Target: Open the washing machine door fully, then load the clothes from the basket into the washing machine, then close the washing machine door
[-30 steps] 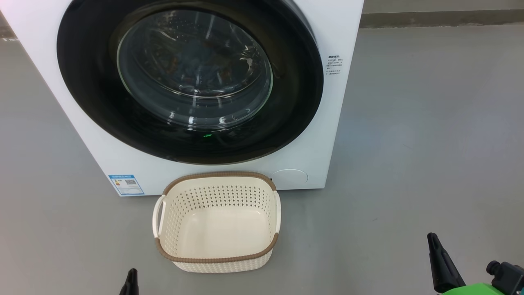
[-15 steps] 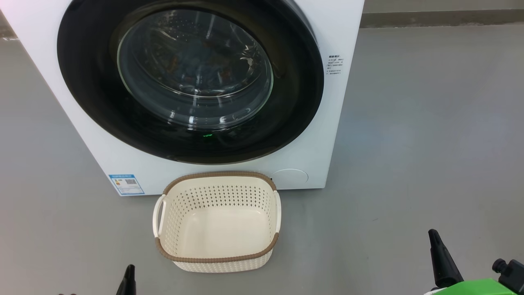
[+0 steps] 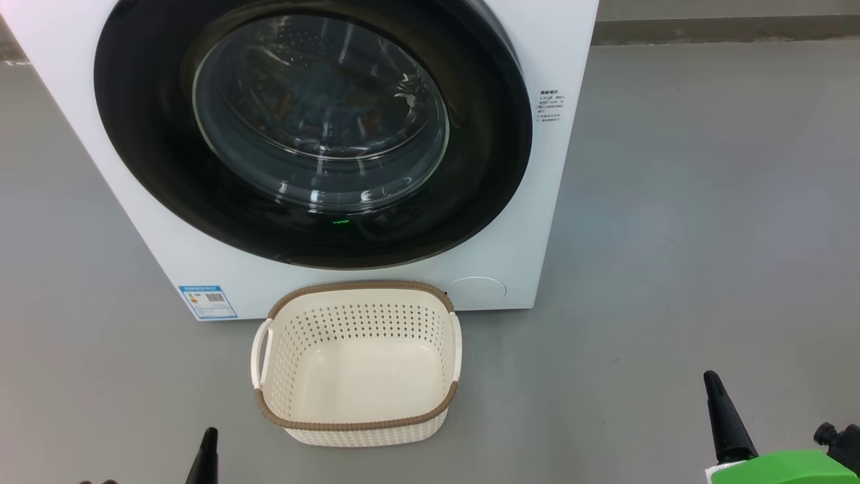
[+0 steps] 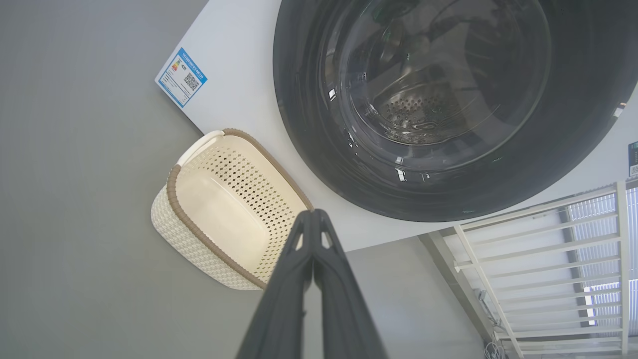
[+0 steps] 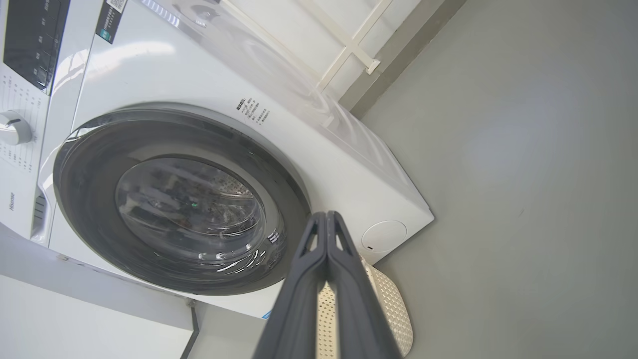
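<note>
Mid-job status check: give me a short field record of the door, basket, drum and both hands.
washing machine door: looks shut, flush on the washing machine
basket: empty, upright on the floor in front of the machine
drum: orange-brown flecks behind the glass, too dim to identify
left hand: shut, holding nothing
right hand: shut, holding nothing

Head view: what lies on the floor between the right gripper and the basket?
Nothing: in the head view, bare grey floor separates the right gripper from the basket.

The washing machine door (image 3: pixel 312 128) is shut, the cream basket (image 3: pixel 363 316) upright before it.
</note>
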`<state>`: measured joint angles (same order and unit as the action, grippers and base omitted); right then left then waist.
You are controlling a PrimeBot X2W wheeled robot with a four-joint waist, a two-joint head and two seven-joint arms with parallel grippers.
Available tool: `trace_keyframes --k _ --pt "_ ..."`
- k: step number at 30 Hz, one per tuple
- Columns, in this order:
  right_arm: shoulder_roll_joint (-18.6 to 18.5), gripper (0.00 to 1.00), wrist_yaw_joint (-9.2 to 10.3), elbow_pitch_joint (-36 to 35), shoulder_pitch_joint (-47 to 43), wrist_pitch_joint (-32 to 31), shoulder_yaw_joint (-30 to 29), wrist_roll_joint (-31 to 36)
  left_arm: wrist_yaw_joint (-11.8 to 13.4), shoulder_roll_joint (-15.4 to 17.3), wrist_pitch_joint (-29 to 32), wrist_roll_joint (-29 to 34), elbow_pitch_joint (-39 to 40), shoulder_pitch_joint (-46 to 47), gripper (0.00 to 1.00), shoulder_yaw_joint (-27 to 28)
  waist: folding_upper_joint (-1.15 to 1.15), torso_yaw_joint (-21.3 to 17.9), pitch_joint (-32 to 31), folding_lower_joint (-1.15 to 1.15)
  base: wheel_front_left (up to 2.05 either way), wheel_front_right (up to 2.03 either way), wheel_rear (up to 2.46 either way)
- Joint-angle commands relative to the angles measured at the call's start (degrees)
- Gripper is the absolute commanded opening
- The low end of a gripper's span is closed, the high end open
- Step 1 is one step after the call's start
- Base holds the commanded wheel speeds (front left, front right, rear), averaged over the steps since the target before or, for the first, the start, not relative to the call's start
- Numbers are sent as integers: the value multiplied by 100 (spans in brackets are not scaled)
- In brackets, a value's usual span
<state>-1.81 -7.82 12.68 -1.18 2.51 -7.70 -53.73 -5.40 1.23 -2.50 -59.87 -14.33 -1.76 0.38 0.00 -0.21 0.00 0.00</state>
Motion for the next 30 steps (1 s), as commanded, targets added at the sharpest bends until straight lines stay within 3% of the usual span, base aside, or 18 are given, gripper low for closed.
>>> trace_keyframes --k 1,30 --pt "-62 0 19 -120 271 -42 83 -223 -62 115 38 -196 111 276 0 156 0 1 1 0 0 0 0" --pt "-88 0 27 25 536 -531 102 -2285 -145 147 528 -1925 63 572 0 416 0 12 10 0 0 0 0"
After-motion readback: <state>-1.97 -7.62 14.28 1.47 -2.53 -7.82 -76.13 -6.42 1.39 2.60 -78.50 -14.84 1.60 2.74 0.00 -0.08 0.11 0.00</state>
